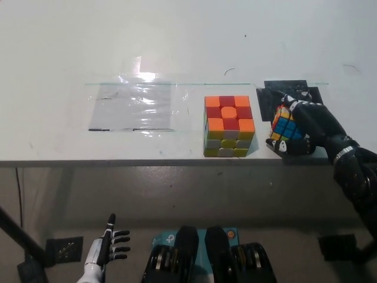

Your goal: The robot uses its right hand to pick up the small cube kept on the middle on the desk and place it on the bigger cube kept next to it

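A small multicoloured cube (283,125) is tilted at the desk's right front, over a patch of black tape (290,98). My black right hand (307,125) is shut on it, with fingers wrapped over its top and under its near side. To its left the bigger cube (228,125) stands on the desk, its top orange and red, its front yellow and white. A narrow gap separates the two cubes. My white left hand (106,249) hangs low below the desk edge at the lower left, fingers apart, holding nothing.
A clear plastic sheet (133,107) lies flat on the white desk (177,41) left of the bigger cube. The desk's front edge (147,161) runs just in front of both cubes. Black tape marks (63,250) sit on the floor below.
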